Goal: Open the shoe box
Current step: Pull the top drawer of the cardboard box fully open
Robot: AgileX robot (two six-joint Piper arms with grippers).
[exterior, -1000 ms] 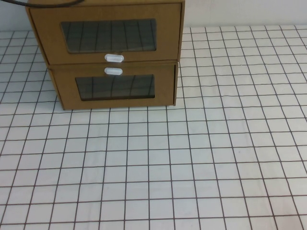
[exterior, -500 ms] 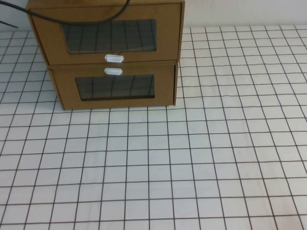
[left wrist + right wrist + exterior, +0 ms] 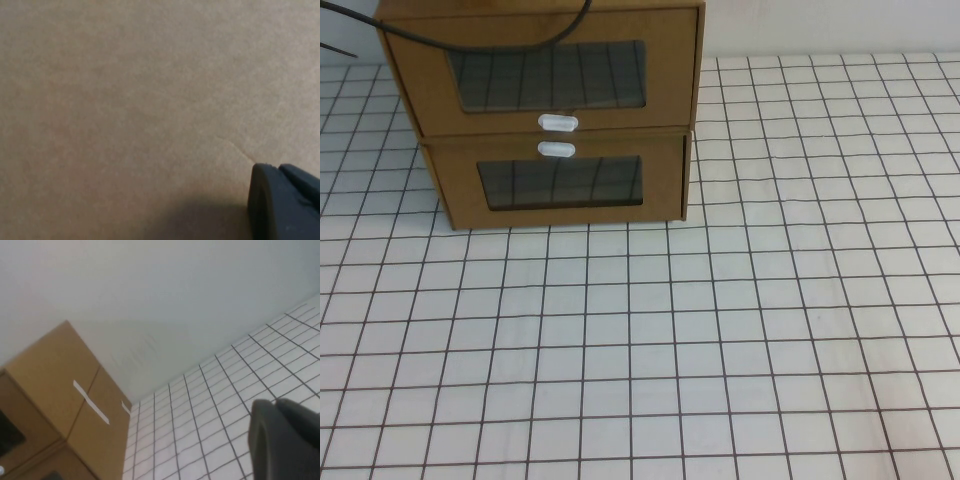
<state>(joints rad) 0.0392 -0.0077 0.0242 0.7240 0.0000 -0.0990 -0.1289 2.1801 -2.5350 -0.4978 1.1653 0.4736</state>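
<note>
Two claws (image 3: 285, 205) (image 3: 282, 440) near one shoe box (image 3: 665, 110)

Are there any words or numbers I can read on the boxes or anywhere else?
None. The stacked shoe boxes show only dark windows and white handles; the checked tablecloth is plain. The left gripper, close against bare cardboard, and the shut right gripper, facing the boxes' taped side, carry no labels.

right pincer (image 3: 285, 440): closed, over gridded table (image 3: 210, 410) | shoe box (image 3: 55, 390): shut, near white wall (image 3: 150, 290)
</note>
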